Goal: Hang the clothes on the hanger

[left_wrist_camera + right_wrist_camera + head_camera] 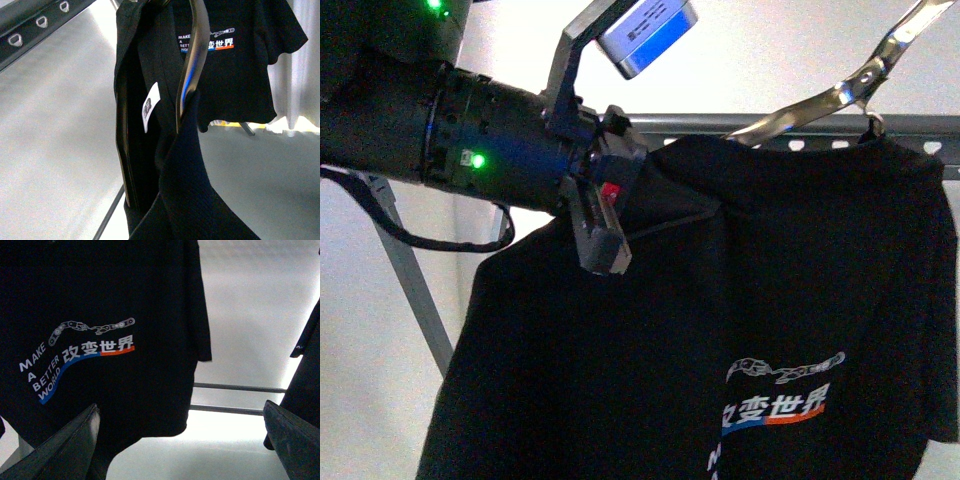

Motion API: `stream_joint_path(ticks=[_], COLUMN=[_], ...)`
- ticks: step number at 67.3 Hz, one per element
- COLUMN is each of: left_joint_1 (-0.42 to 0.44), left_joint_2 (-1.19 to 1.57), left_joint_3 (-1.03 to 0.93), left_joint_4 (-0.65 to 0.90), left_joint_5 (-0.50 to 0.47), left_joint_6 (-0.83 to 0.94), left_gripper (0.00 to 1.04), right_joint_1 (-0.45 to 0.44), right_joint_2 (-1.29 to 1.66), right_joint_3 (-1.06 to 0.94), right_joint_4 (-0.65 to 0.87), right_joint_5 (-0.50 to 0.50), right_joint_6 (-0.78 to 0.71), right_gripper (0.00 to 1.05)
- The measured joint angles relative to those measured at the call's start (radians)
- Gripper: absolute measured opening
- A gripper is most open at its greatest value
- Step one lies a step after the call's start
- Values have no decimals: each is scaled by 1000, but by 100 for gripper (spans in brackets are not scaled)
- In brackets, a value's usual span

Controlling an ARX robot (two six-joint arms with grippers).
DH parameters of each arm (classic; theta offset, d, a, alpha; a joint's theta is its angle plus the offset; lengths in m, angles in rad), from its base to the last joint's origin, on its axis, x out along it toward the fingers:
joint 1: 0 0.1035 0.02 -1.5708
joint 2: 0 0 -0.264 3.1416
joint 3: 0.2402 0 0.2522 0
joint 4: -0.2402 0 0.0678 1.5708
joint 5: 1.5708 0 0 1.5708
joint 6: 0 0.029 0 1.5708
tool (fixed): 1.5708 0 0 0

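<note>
The black T-shirt [770, 260] hangs from a shiny metal hanger in front of the top rail of the grey rack [800, 125], its white characters and blue-orange stripe low on the front. My left gripper [603, 235] is shut on the shirt's shoulder just below that rail. In the left wrist view the dark fabric with a white label [150, 107] is bunched between the fingers [122, 150] of the left gripper [157, 65]. My right gripper [185, 445] stands open and holds nothing. It faces the printed front of a black T-shirt [110, 315].
The rail with heart-shaped holes [40, 22] runs beside the left gripper, and a slanted leg [415, 290] stands at the left. The shiny metal hanger [860, 80] reaches in above the rail. A printed black shirt [240, 65] hangs farther off. Two thin rails [235, 387] cross behind.
</note>
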Motion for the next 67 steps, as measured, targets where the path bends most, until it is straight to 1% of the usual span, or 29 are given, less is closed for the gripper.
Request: stream_joint_path(ticks=[6,13,22,27,38,41,53,67], left_joint_1=[-21,-48,-75,-82,-89,-90,-88,-76], left_joint_2=[13,24,39,47,63,66,70,68], left_joint_3=[14,34,45,46,46,47,73,130], left_joint_4=[-10,-76,-132,-154,-193,-197,-203,-213], left_joint_5=[-6,-18,-58,-60,-105,-105,-101,-63], left_joint_6=[32,96,163,217,294,332,370,388], left_gripper=[4,4,4,4,4,4,4,4], right_joint_1=[0,0,0,0,0,0,0,0], right_joint_2=[0,0,0,0,0,0,0,0], right_joint_3=[0,0,0,0,0,0,0,0], right_joint_4=[0,0,0,0,0,0,0,0], right_joint_5=[0,0,0,0,0,0,0,0], right_joint_6=[0,0,0,0,0,0,0,0], right_gripper=[97,97,97,97,97,97,97,97])
